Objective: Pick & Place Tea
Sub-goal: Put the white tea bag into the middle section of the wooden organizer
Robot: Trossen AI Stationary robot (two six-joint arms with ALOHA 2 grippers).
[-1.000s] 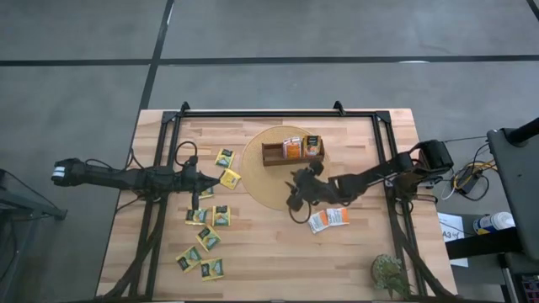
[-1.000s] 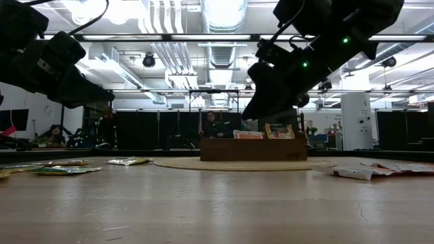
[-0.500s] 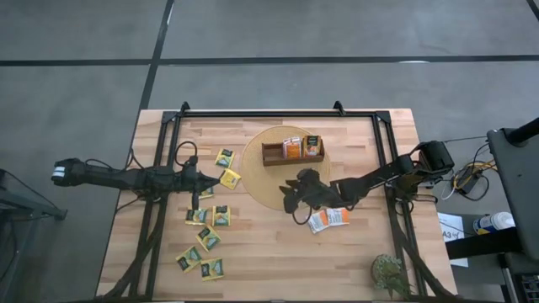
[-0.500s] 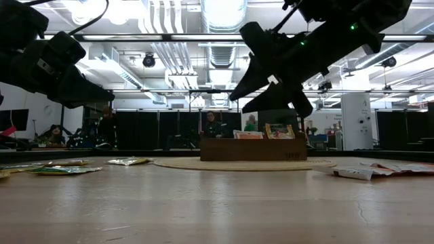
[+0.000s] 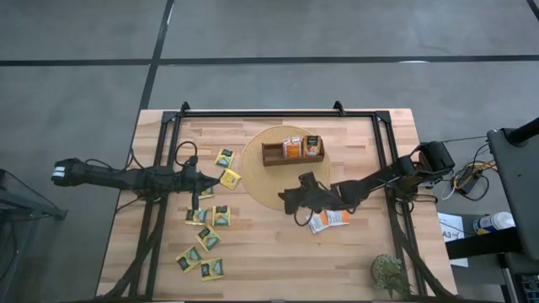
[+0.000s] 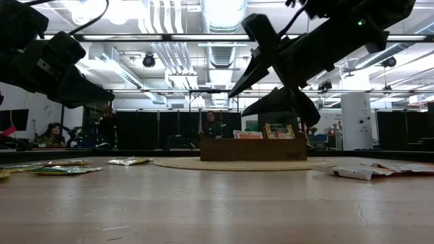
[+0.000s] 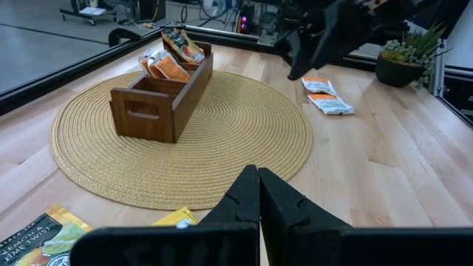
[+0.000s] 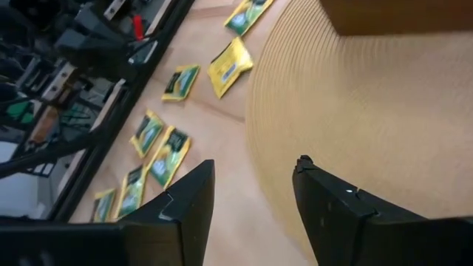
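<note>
Nearby, potted plant (image 5: 390,273) beside orange packets (image 5: 328,220).

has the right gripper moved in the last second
Yes. In the high view the right gripper has swung toward the table's left side, away from the brown wooden tray, over the round woven mat.

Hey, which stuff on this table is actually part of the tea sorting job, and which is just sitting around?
Part of the job:
yellow-green tea packets
orange and white tea packets
wooden tray
right gripper, open above the mat
left gripper, shut

Just lying about:
round woven mat
potted plant
</note>
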